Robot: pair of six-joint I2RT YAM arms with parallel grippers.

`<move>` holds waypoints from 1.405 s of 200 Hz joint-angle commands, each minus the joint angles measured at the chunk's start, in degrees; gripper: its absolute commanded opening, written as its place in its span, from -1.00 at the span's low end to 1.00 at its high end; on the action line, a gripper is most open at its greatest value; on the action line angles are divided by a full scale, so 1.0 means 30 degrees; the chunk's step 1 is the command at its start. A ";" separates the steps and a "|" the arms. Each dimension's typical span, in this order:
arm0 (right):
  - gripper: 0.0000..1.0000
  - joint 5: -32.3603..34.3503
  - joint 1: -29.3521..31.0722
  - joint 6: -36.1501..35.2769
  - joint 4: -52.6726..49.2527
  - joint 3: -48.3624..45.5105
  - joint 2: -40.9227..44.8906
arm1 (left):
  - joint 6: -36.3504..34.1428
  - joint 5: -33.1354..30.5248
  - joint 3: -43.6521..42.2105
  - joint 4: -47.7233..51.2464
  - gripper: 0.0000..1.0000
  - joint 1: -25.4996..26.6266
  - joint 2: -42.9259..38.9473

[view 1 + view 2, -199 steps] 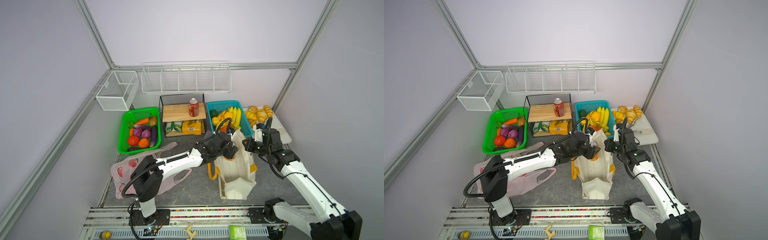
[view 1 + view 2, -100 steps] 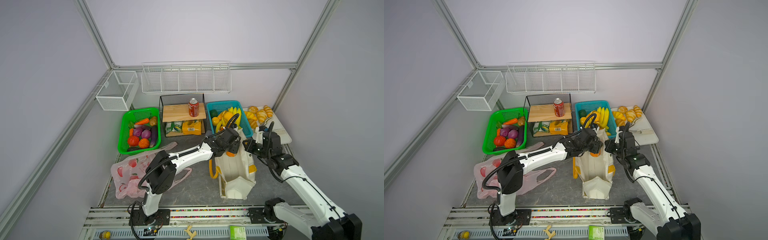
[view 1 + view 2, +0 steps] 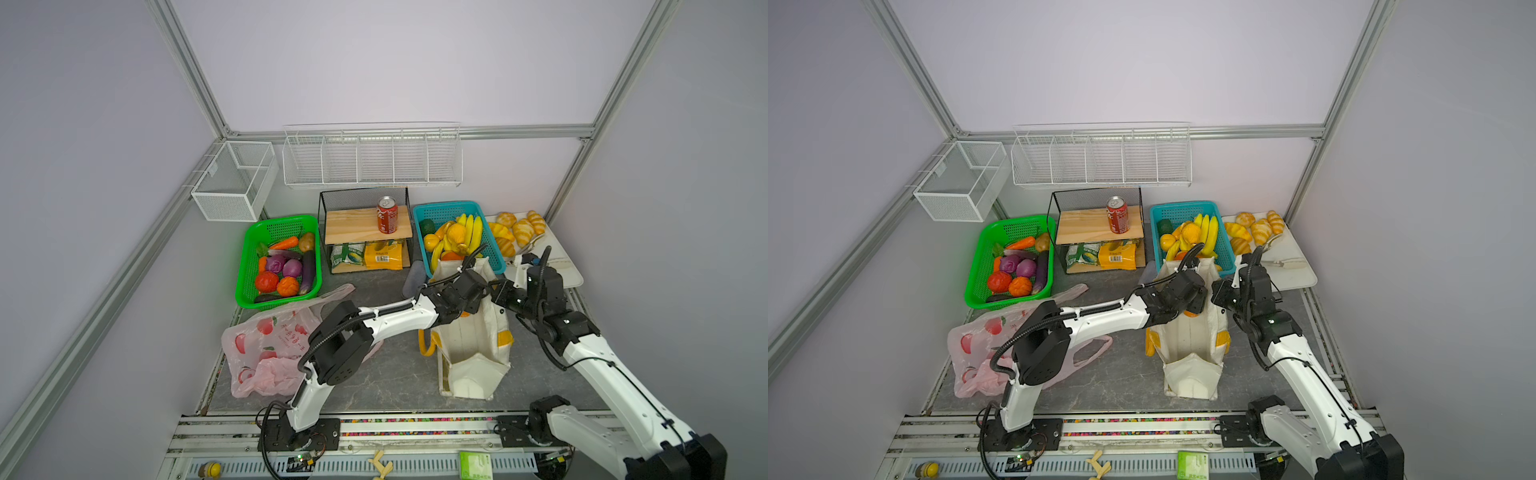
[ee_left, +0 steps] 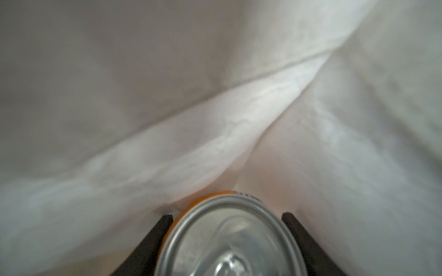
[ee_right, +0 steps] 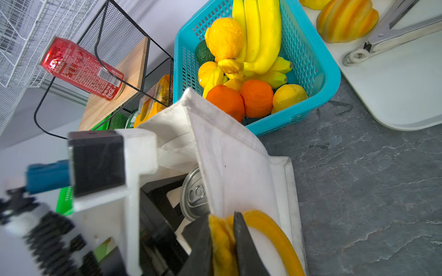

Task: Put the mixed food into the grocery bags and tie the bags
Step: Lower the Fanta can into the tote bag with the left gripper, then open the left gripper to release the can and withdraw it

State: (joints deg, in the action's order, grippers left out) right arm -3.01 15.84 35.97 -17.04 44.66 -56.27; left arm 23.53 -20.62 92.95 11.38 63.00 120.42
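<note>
My left gripper [image 4: 227, 215] clamps the orange can [image 4: 229, 239] inside the tote [image 3: 473, 353], cloth fold [image 4: 215, 133] close ahead. Right gripper [image 5: 222, 222] pinches 1 yellow handle [image 5: 277, 236]

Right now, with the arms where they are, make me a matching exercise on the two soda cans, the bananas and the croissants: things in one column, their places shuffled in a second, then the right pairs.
Things
1. red soda can
2. orange can
3. bananas
4. croissants

Places
A. in the teal basket
B. on the white tray
C. upright on the wooden shelf
D. in the canvas tote's mouth, between the left fingers

Pairs: 1-C, 2-D, 3-A, 4-B
</note>
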 commanded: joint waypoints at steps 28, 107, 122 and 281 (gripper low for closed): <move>-0.68 0.0344 0.0000 -0.0670 0.0054 0.0114 -0.0260 | -0.0194 -0.1532 -0.0575 -0.3757 -0.26 -0.0171 0.0868; -0.68 0.0698 -0.0063 -0.1237 0.0054 0.0080 -0.0257 | -0.0268 0.0119 -0.2464 -0.5974 0.35 -0.0493 0.0220; -0.68 0.0739 -0.0075 -0.1324 0.0025 0.0112 -0.0275 | -0.0537 0.0273 -0.2790 -0.6137 0.52 -0.0548 -0.0276; -0.68 0.1213 -0.0291 -0.1772 -0.0320 0.0405 -0.0519 | -0.0420 0.6322 -0.5849 -0.3843 0.77 -0.2732 -0.9405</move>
State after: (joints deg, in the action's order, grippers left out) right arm -0.19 15.44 31.24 -17.78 45.01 -56.97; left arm 20.99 -4.67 76.53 -3.29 56.99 97.91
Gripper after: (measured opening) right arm 0.162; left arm 0.902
